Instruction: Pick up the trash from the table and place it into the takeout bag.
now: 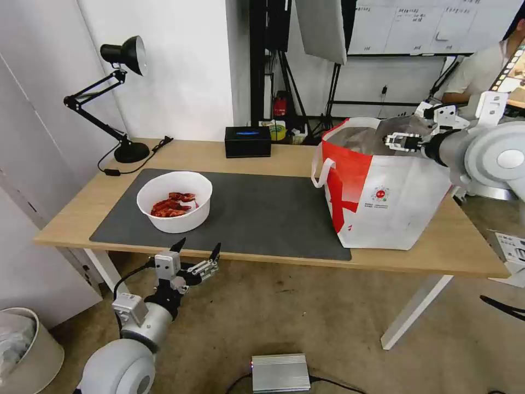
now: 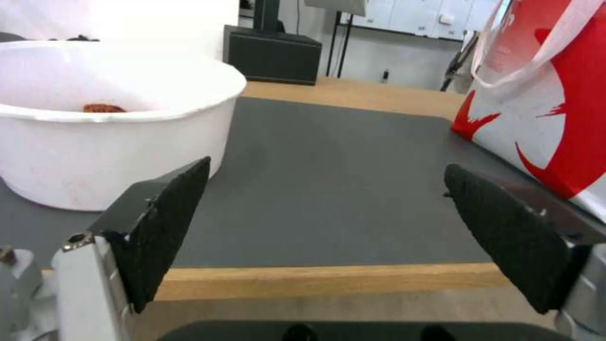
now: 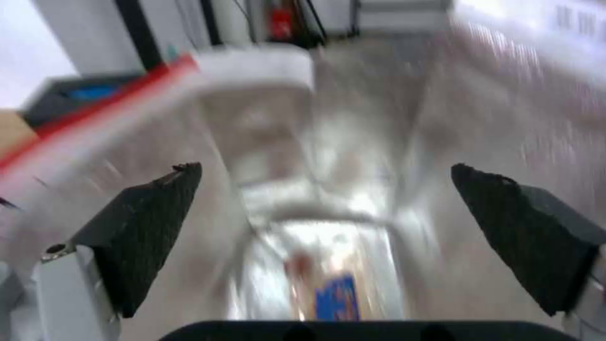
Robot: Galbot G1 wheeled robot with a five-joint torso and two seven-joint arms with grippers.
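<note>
White bowl [image 1: 174, 201] of red shells is sitting on my surface's [image 1: 273, 158] grey mat [image 1: 262, 213]; nearer than it, my left hand [image 1: 197, 250] is hovering open. Beyond, my right hand [image 1: 389, 140] is hanging open over the takeout bag [image 1: 383, 202].

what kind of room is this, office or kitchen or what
Probably an office or lab set up for recording, not a kitchen: a light-wood desk with a black desk lamp, a whiteboard on the back wall, and stands with a light panel behind the desk.
</note>
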